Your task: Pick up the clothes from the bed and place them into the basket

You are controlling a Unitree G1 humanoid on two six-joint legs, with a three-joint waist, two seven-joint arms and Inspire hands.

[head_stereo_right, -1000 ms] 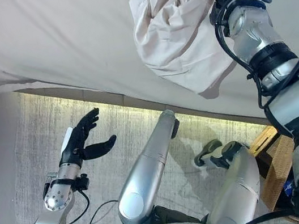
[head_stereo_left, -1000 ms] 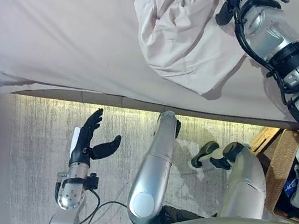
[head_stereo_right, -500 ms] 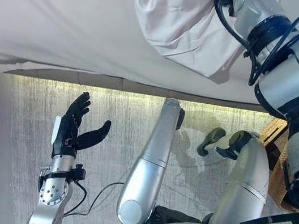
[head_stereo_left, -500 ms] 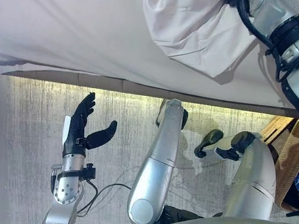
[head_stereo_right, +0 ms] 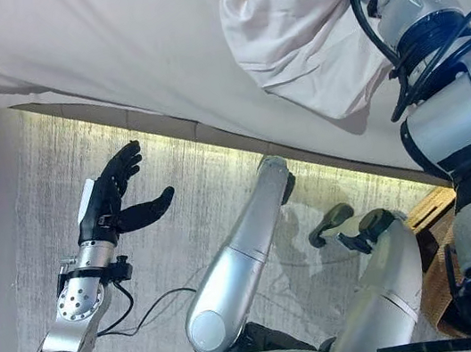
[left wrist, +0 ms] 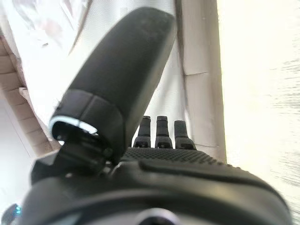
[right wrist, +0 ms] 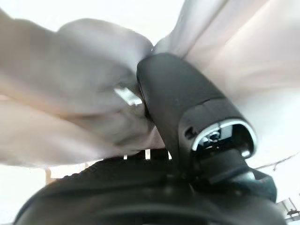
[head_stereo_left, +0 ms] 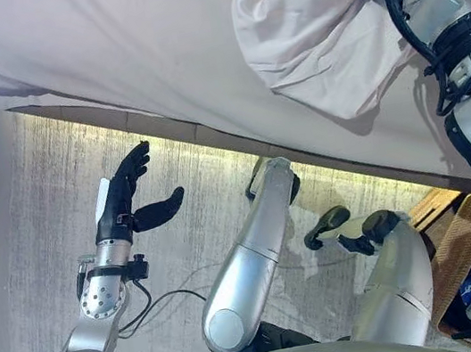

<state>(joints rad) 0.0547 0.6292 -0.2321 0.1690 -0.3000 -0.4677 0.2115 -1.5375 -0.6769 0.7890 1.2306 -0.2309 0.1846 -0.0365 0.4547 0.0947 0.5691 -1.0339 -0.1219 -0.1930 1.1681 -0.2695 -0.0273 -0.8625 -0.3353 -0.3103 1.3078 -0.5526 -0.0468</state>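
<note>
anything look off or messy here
Nothing damaged or spilled. The pale garment lies bunched on the bed, its lower fold near the mattress edge, with the right hand pinching it. The left hand hangs open over the floor. The basket sits low right.

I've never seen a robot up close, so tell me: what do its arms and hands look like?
Both arms are smooth silver-grey shells broken by black bands at the joints. Thin black cables loop around the wrists, more thickly on the right arm. The left robot hand is dark with slim fingers, a thick rounded thumb and a white strip along its back. The right robot hand is dark too, with a bulky thumb on a shiny ring.
</note>
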